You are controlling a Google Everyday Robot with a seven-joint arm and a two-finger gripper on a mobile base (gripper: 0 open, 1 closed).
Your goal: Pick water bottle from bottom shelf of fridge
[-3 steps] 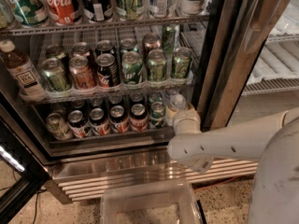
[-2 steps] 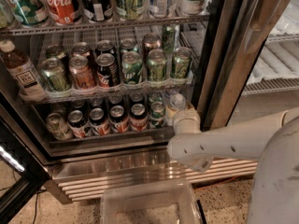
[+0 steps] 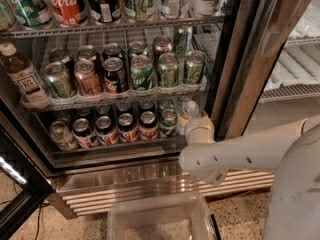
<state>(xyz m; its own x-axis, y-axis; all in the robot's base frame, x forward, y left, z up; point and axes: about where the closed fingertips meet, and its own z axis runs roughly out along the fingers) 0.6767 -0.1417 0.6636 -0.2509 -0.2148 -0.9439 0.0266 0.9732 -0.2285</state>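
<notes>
My claw (image 3: 196, 125) is at the right end of the lowest grey wire rack, the bottom shelf (image 3: 125, 145) of the big stainless-steel drinks fridge (image 3: 100, 180). My white wrist blocks it from view, so I cannot tell whether it is wide, narrow or already holding anything.

The small clear ribbed plastic water bottle (image 3: 188, 110) with the pale cap stands upright at that same right end of the shelf, just behind my wrist.

I judge the main risk to be a blind grip. If the grip is off-centre, the light bottle could twist, tip back or slip away.

A green soda can (image 3: 168, 122) is the next thing leftward on the shelf, just beside the bottle. Any sideways drift could knock it into the row.

Pulling out too high could catch the rack above the shelf.
</notes>
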